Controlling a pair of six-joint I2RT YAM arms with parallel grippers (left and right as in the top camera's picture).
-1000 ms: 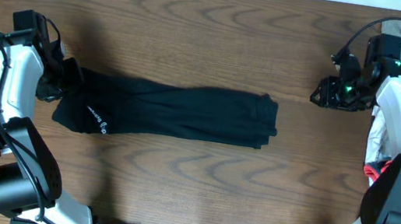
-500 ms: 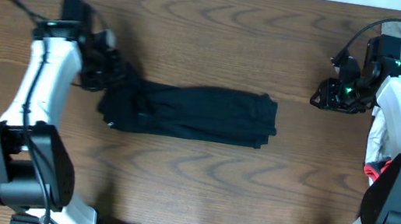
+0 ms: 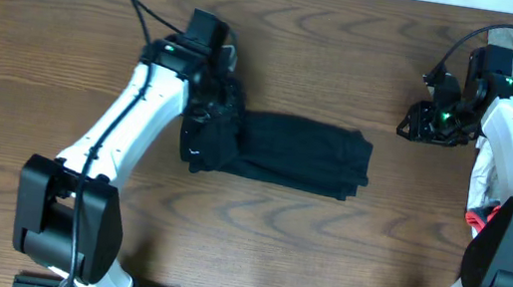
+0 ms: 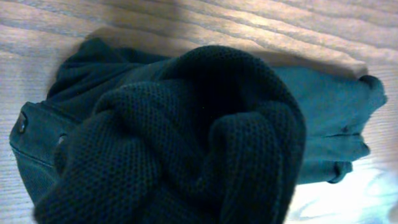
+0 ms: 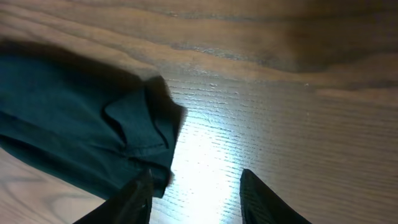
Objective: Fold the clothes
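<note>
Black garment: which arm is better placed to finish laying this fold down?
Probably left. The left gripper sits over the black garment's folded-over left end, with fabric bunched right under it. The right gripper hangs open and empty over the table, past the garment's right end.

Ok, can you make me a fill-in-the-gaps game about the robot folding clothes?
1. The garment being folded is ____ in colour.
2. The table is made of ____.
3. The left gripper is over one end of the ____.
4. The right gripper is open and holds ____.

Missing words: black; wood; clothes; nothing.
</note>
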